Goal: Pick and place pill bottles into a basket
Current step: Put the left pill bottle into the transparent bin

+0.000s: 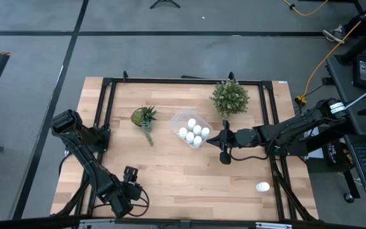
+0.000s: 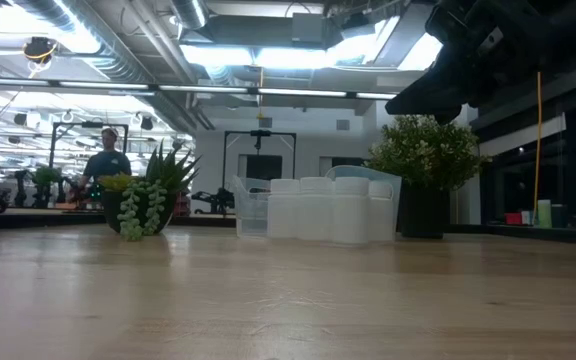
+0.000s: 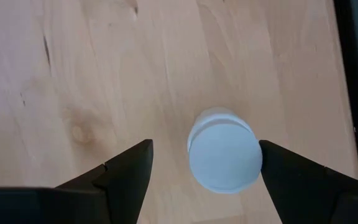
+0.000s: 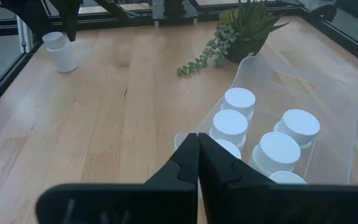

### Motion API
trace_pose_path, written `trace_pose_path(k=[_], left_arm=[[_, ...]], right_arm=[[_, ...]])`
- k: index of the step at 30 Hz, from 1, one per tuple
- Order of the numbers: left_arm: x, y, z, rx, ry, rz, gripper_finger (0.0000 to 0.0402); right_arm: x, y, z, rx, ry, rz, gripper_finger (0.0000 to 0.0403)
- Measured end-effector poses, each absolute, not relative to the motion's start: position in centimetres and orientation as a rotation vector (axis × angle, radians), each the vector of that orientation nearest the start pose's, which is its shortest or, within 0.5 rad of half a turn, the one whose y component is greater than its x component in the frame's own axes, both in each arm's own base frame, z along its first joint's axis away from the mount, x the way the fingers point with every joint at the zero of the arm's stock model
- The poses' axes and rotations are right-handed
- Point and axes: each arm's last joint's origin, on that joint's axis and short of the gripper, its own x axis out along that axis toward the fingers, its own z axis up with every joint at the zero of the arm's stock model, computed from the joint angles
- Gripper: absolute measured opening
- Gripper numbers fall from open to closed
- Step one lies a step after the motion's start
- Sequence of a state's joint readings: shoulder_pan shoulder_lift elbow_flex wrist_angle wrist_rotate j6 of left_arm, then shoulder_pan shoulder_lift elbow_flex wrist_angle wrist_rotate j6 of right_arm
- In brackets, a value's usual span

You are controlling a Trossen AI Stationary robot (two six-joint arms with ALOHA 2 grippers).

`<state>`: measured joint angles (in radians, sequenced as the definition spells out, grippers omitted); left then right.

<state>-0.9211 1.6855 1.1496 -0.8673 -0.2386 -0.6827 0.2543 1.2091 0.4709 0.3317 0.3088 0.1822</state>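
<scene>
Left hand (image 3: 205, 150) is hovering low near the surface's (image 1: 170, 172) near edge, the one by the low camera, toward the left corner. Its fingers (image 3: 126, 177) are spread wide on either side of an upright pill bottle (image 3: 224, 158). There is bare wood between the bottle and one finger, and on the other side I can't quite tell whether plastic and finger are touching. From overhead the left hand (image 1: 130, 176) hides that bottle completely. Over to the right hand (image 4: 197, 140), fingers pressed together with nothing between them, hanging just beside the basket (image 4: 328, 124) on its right-edge side. The basket sits around the middle of the surface, a little toward the far edge. It holds a cluster of white bottles (image 1: 194, 131) standing upright and packed close, looks like six from above. One more lone bottle (image 1: 262, 187) stands well apart by the near right corner. A trailing succulent (image 1: 143, 117) sits on the basket's left-edge side, and a bushy plant (image 1: 230, 97) stands by the far edge to the basket's right. A person (image 2: 105, 160) stands far back in the room.
</scene>
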Motion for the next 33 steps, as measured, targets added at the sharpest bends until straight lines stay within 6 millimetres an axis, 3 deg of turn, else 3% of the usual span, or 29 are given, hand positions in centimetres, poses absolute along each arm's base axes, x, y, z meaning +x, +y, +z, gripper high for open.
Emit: trace_pose_path(k=[8, 22, 33], left_arm=[[19.1, -24.1, 19.8, 0.192, 1.282, -0.132, 0.0277], [19.3, -24.5, 18.3, 0.208, 1.357, -0.161, 0.0207], [19.5, -24.7, 18.4, 0.192, 1.333, -0.168, 0.0203]], right_arm=[[23.0, 5.1, 19.2, 0.067, 0.384, -0.089, 0.0004], [23.0, 5.1, 19.2, 0.068, 0.384, -0.089, 0.0004], [23.0, 5.1, 19.2, 0.093, 0.384, -0.094, 0.0004]])
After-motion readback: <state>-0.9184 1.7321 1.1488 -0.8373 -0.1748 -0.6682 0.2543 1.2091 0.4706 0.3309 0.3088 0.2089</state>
